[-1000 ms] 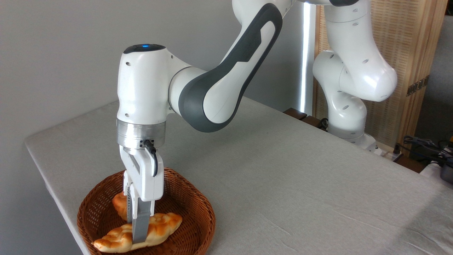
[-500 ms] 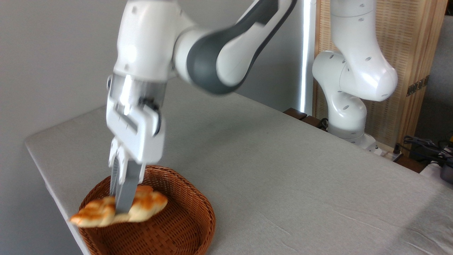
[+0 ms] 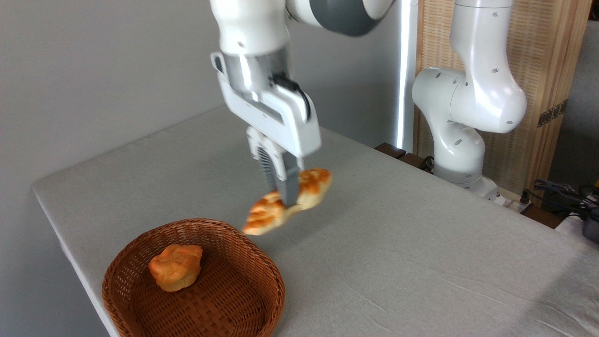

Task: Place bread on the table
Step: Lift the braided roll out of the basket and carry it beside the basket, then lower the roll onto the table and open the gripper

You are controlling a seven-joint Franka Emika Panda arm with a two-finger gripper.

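The two-finger gripper [image 3: 286, 199] of the white and grey robot arm [image 3: 262, 56] points downward with its grey fingers [image 3: 291, 185] clamped on the middle of the long golden braided bread loaf with orange-brown patches [image 3: 290, 202]. The loaf hangs in the air, tilted, its lower pointed end toward the left and its higher end toward the right. It is clear of the large tabletop covered in light grey cloth [image 3: 398, 243] and sits above the cloth just beyond the upper right rim of the round brown woven wicker basket [image 3: 243, 299]. The basket rests near the front left corner of the table. Inside it, toward the left, lies a small round orange-brown bun [image 3: 176, 267], well apart from the held loaf. Behind the table at the right stands the arm's white base column [image 3: 461, 140], in front of a wooden slatted panel [image 3: 538, 70].
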